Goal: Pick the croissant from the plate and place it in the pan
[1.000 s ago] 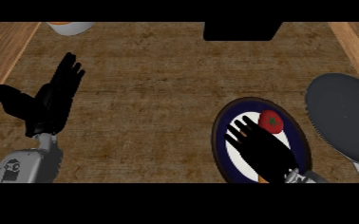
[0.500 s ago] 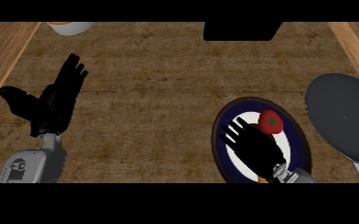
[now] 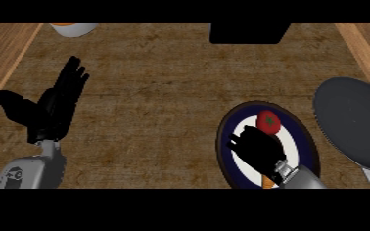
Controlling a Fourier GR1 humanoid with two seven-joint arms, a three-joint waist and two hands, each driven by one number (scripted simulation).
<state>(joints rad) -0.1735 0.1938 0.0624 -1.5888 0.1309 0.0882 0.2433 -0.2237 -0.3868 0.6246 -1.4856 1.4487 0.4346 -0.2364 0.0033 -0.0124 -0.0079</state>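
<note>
A dark-rimmed white plate lies at the lower right of the counter. On its far part sits a red tomato. My right hand hovers low over the plate's middle, fingers curled down round the croissant. Only a small orange tip of the croissant shows by my wrist; the hand hides everything else. The dark grey pan lies just right of the plate, cut off by the view's edge. My left hand rests open at the far left, fingers up.
A white bowl stands at the back left. A black box sits at the back centre. Wooden borders run along both sides of the counter. Bare brown countertop stretches between my left hand and the plate.
My right hand's fingers, stretched over the plate before, have curled in and the hand has moved slightly forward, away from me. The left hand has barely moved.
</note>
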